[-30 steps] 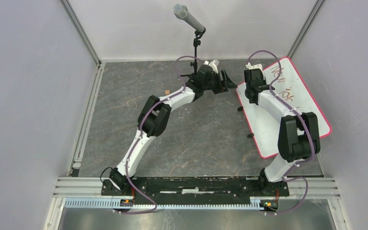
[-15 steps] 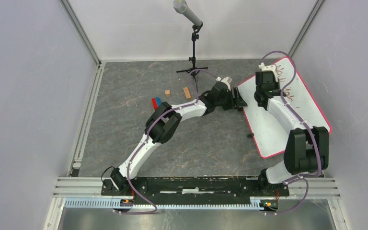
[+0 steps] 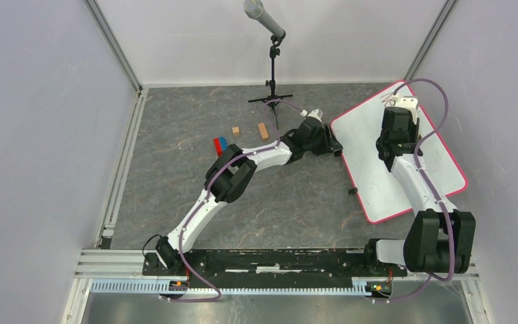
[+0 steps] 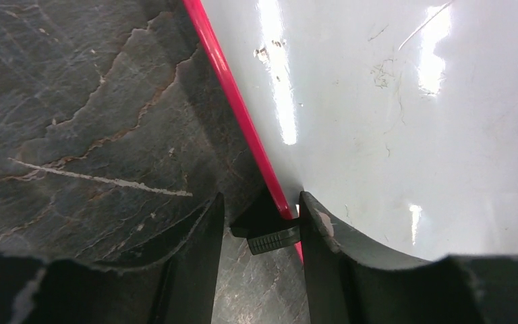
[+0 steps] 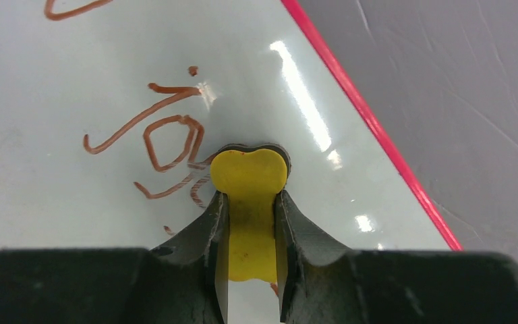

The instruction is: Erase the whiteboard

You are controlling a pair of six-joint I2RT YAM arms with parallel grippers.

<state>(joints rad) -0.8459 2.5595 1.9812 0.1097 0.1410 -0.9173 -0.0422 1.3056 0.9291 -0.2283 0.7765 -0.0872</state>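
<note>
Red-rimmed whiteboard [image 3: 378, 182] propped at a slant on table, brown handwriting

Microphone on stand [image 3: 270, 40], two wooden blocks [image 3: 263, 130], red and blue blocks [image 3: 220, 144]

Dark marbled tabletop [image 3: 175, 155], pale walls [image 3: 40, 121], microphone stand [image 3: 272, 67].

Even, bright overhead light with soft shadows. Glare streaks cross the glossy whiteboard [image 4: 391, 135] in both wrist views. The near tool fingers [image 5: 195, 236] look blurred.
</note>
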